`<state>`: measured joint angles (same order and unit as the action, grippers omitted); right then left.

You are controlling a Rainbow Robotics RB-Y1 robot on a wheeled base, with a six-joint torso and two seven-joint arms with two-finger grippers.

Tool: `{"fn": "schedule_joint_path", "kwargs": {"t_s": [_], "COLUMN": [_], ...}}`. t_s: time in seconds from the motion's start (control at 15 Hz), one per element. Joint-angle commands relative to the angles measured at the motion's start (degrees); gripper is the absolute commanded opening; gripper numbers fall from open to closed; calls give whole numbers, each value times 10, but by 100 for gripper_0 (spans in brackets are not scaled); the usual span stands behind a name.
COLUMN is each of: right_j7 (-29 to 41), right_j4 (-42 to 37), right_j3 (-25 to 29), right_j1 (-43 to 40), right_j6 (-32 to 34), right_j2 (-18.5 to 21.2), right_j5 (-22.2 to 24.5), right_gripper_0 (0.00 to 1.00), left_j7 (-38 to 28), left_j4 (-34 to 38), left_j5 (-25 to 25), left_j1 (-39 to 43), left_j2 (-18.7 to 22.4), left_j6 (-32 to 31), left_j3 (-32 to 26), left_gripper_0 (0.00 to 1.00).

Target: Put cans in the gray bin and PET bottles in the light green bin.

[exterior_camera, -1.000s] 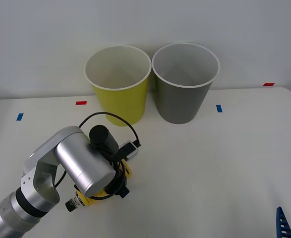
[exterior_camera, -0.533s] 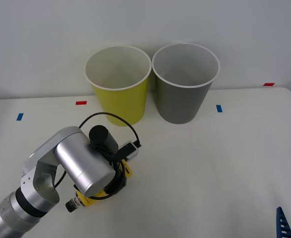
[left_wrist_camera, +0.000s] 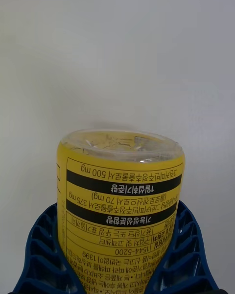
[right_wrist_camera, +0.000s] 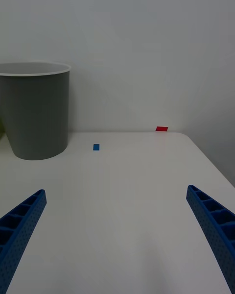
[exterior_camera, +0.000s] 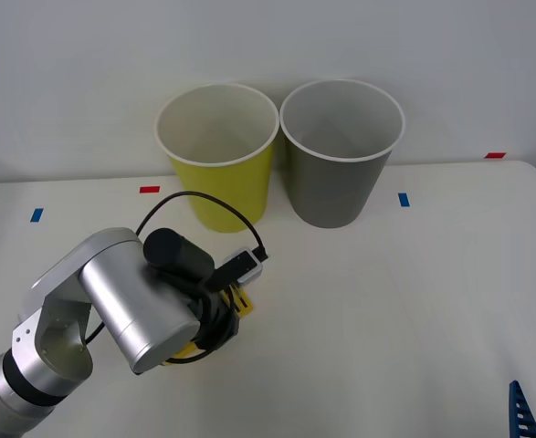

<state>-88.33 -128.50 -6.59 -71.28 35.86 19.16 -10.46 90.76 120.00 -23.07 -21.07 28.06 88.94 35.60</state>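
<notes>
My left gripper point(left_wrist_camera: 117, 274) is shut on the PET bottle point(left_wrist_camera: 120, 201), its blue fingers point(left_wrist_camera: 41, 247) hugging both sides of the yellow label with black stripes. In the front view the left arm point(exterior_camera: 131, 301) covers most of the bottle point(exterior_camera: 241, 299), and a yellow bit shows at the wrist, in front of the light green bin point(exterior_camera: 220, 187). The gray bin point(exterior_camera: 333, 182) point(right_wrist_camera: 34, 112) stands right beside the green one. My right gripper point(right_wrist_camera: 117, 235) is open at the table's near right, one fingertip point(exterior_camera: 520, 411) showing. Cans are out of view.
Both bins stand at the back of the white table point(exterior_camera: 386, 310), close to the wall. Small red tape marks point(exterior_camera: 149, 190) and blue tape marks point(exterior_camera: 403, 199) lie on the tabletop. A black cable point(exterior_camera: 204, 205) loops over the left wrist.
The left arm has risen and turned with the bottle; the bottle's dark cap, seen low by the arm before, is now hidden. The right arm has not moved.
</notes>
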Motion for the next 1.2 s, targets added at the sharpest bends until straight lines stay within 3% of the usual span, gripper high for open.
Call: {"fn": "schedule_joint_path", "kwargs": {"t_s": [0.07, 0.27, 0.4, 0.67, 0.93, 1.2], "right_j7": [0, 0, 0, 0, 0, 0], "right_j4": [0, 0, 0, 0, 0, 0], "right_j3": [0, 0, 0, 0, 0, 0], "right_j1": [0, 0, 0, 0, 0, 0], "right_j6": [0, 0, 0, 0, 0, 0], "right_j2": [0, 0, 0, 0, 0, 0], "right_j5": [0, 0, 0, 0, 0, 0], "right_gripper_0": [100, 100, 100, 100, 100, 100], "left_j7": [-5, -7, -8, 6, 16, 21], "left_j4": [54, 103, 130, 197, 270, 300], "left_j5": [0, -3, -39, -122, -132, -232], "left_j1": [1, 2, 2, 49, 87, 87], "left_j2": [24, 39, 40, 5, -20, -37], "left_j6": [-28, -44, -44, -46, -52, -65], "left_j3": [-1, -19, -52, -166, -238, -363], "left_gripper_0": [0, 0, 0, 0, 0, 0]}}
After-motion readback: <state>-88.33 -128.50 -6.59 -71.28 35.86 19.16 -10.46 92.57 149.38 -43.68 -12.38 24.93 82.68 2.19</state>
